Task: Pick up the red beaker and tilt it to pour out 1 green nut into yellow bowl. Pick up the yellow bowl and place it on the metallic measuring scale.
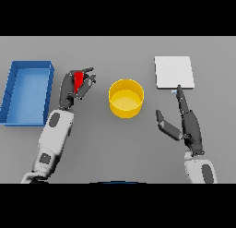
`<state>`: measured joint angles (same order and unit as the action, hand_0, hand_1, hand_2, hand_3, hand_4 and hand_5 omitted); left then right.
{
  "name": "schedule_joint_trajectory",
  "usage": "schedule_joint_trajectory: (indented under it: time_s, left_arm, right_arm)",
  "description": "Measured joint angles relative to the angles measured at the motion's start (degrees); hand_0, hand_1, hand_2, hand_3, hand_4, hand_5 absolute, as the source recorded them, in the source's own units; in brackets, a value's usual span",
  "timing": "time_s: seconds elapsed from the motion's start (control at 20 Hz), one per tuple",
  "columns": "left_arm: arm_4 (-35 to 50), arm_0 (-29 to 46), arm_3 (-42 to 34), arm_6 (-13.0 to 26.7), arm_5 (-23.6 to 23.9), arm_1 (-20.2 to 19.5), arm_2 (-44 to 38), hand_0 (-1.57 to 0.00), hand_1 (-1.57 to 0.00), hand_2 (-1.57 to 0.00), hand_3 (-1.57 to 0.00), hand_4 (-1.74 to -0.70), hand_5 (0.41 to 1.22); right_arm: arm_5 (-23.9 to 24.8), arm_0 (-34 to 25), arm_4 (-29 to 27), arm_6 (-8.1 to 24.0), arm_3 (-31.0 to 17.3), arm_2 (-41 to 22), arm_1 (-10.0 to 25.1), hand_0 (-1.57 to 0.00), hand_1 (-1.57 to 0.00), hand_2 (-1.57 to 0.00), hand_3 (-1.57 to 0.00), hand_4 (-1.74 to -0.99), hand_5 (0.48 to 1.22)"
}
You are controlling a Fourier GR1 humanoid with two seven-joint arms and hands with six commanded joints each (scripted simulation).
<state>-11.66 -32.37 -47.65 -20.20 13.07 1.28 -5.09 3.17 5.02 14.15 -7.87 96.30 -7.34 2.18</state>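
The red beaker (pixel 79 79) stands left of centre, mostly hidden inside my left hand (pixel 73 87), whose fingers and thumb curl round it. The yellow bowl (pixel 126 98) sits in the middle of the table, just right of that hand; nothing lies in it. The metallic measuring scale (pixel 174 72) is a pale square pad at the back right. My right hand (pixel 186 121) rests open on the table right of the bowl, its straight fingers pointing up to the scale's near edge, thumb spread toward the bowl.
A blue tray (pixel 27 91) with raised walls lies at the far left, close beside my left forearm. Grey table surface (pixel 120 148) stretches in front of the bowl, between my two arms.
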Motion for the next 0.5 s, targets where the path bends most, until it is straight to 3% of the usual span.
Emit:
schedule_joint_trajectory:
  time_s: [0.15, 0.5]
  left_arm:
    - [-1.4, 0.4, -4.3, 1.9, -0.9, -2.0, 2.2, -1.54, -1.54, -1.54, -1.52, -1.72, 1.127]
    - [-15.1, -3.5, -10.5, 12.4, -5.3, -10.3, 14.4, -1.56, -1.56, -1.56, -1.55, -1.74, 1.127]
  right_arm:
    - [0.8, 0.3, 1.3, -0.3, -0.4, 0.3, 0.9, 0.0, 0.0, 0.0, 0.0, -1.116, 0.656]
    - [1.0, 0.8, 2.2, -0.1, 0.5, -0.2, 0.9, 0.0, 0.0, 0.0, 0.0, -1.092, 0.667]
